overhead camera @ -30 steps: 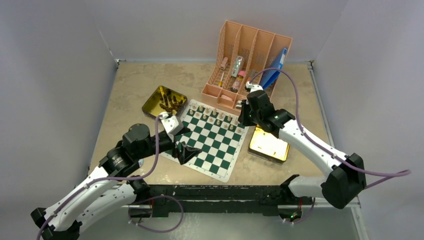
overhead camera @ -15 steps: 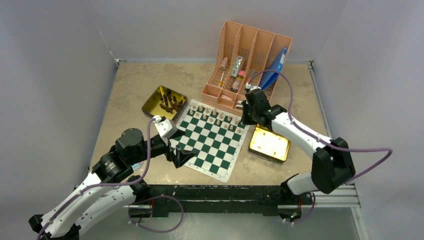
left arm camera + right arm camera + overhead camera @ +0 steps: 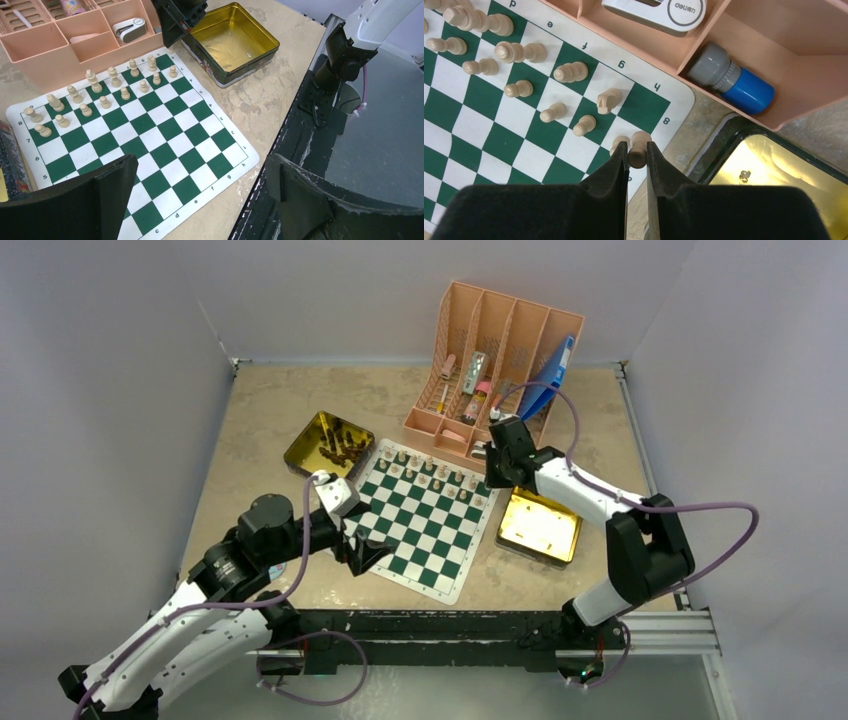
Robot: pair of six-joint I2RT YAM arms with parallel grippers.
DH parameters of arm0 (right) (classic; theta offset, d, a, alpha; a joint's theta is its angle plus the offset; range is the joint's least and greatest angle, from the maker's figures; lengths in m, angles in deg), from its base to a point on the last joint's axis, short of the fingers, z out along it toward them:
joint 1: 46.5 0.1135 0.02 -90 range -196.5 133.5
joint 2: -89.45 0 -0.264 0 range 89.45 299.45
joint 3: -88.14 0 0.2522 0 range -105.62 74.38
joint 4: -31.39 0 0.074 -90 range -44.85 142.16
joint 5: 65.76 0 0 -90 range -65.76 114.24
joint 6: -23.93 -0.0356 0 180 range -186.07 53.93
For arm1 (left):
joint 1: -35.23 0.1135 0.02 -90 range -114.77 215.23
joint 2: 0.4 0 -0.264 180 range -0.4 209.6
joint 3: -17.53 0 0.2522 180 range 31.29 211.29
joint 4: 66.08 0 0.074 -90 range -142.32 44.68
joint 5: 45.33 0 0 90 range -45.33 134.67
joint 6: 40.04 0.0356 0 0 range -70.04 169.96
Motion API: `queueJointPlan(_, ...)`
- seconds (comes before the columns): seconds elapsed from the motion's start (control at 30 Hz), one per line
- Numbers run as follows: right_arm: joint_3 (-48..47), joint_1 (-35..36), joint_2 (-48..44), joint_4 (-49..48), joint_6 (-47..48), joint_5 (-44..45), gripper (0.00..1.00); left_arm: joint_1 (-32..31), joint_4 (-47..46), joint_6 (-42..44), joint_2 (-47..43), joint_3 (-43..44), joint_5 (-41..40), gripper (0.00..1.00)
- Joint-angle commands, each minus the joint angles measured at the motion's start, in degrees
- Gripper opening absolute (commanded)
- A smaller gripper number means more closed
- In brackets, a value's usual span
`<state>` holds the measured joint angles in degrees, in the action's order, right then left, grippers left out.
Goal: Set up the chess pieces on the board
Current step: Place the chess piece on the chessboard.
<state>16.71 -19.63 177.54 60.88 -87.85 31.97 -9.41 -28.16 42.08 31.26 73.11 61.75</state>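
Note:
The green and white board [image 3: 430, 540] lies mid-table. Pale tan chess pieces [image 3: 425, 470] stand in its two far rows, also seen in the left wrist view [image 3: 100, 95] and the right wrist view [image 3: 519, 50]. My right gripper [image 3: 492, 472] is shut on a pale tan piece [image 3: 640, 140], held over the board's far right corner by h8 [image 3: 454, 135]. My left gripper [image 3: 362, 552] is open and empty over the board's near left part [image 3: 165, 130]. Dark brown pieces [image 3: 342, 448] lie in the left gold tin.
The left gold tin [image 3: 305, 445] sits off the board's far left corner. An open gold tin [image 3: 540, 525] with only tiny specks sits right of the board [image 3: 774, 170]. A pink desk organizer [image 3: 490, 360] with small items stands just behind the board.
My right arm's elbow has folded inward while its gripper stays by the board's far right corner. My left gripper has drawn back slightly toward the near left.

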Motion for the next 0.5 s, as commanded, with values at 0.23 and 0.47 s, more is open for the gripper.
queueJointPlan(0.23,0.0,-0.4,4.1,-4.8,1.5,-1.4,0.04,0.2,-1.1,0.8,0.8,1.5,0.0,1.00)
queueJointPlan(0.47,-0.3,-0.6,5.4,-5.5,1.8,-0.9,0.05,0.2,-1.2,1.2,0.7,1.4,1.6,1.00)
